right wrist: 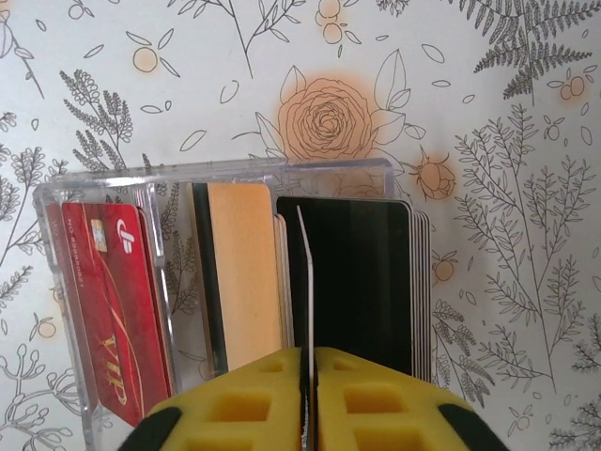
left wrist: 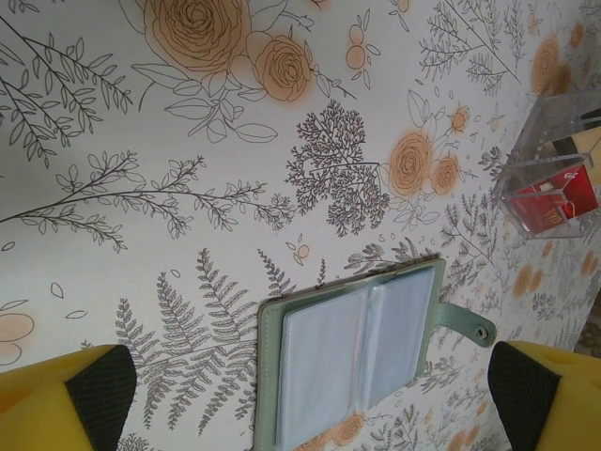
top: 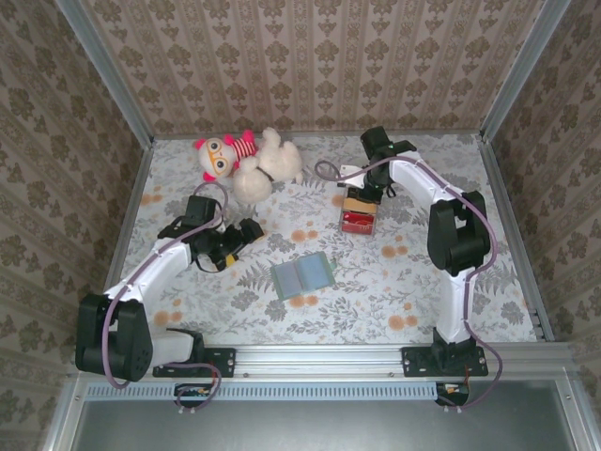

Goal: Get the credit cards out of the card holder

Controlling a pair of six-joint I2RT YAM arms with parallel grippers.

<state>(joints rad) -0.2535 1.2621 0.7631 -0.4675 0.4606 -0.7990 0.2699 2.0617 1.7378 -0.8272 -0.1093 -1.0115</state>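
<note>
The card holder (top: 302, 275) lies open on the floral tablecloth, grey-green with pale clear sleeves facing up (left wrist: 357, 352) and its snap tab out to the right. My left gripper (top: 246, 232) hovers open to its left, yellow fingers wide apart (left wrist: 315, 399). My right gripper (top: 360, 193) is shut on a thin credit card (right wrist: 305, 282), seen edge-on, over a clear plastic box (right wrist: 94, 188). In that box stand a tan card (right wrist: 244, 272), a stack of dark cards (right wrist: 366, 282) and a red VIP card (right wrist: 108, 301).
The clear box (top: 358, 214) stands right of centre toward the back. A plush toy (top: 249, 162) lies at the back left. Metal rails and patterned walls enclose the table (top: 423, 282).
</note>
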